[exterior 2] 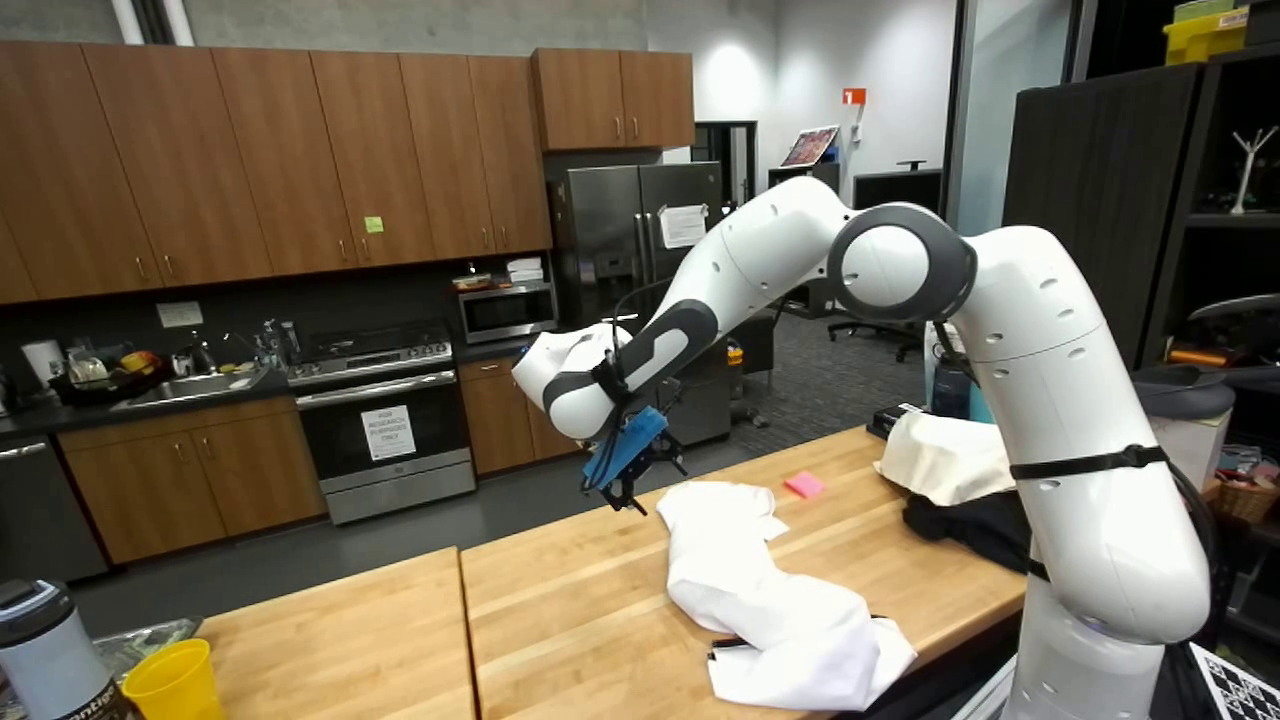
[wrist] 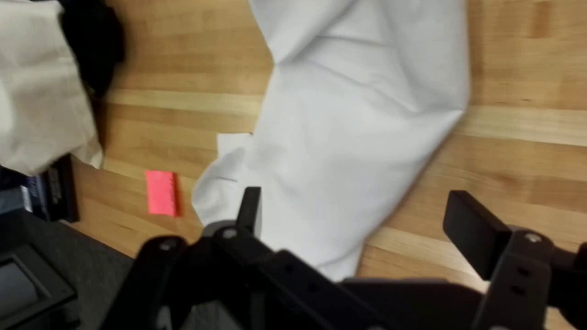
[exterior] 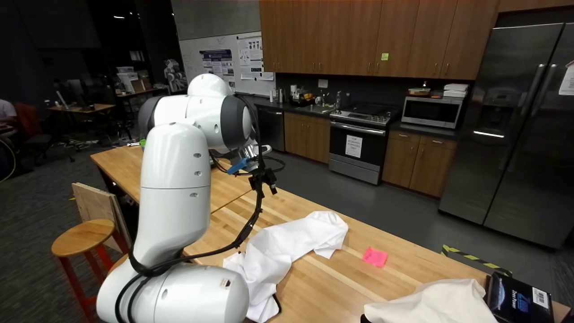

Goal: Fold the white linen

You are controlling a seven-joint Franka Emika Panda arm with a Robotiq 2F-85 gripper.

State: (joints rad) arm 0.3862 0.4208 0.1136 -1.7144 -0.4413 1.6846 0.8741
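Note:
The white linen [exterior: 291,242] lies rumpled in a long, bent strip across the wooden table [exterior 2: 570,610]. It also shows in an exterior view [exterior 2: 760,590] and in the wrist view [wrist: 339,123], with creases and a small flap at one side. My gripper [wrist: 355,201] is open, with its fingers wide apart and nothing between them. It hangs above the table near the far end of the linen, apart from it, as both exterior views [exterior: 268,190] [exterior 2: 660,490] show. In the wrist view the left finger overlaps the linen and the right finger is over bare wood.
A small pink item [wrist: 160,192] lies beside the linen. A cream cloth [exterior 2: 945,460], a black cloth [exterior 2: 965,525] and a black box [exterior: 520,298] are at one table end. A yellow cup [exterior 2: 175,685] and a bottle [exterior 2: 55,655] stand on the adjoining table.

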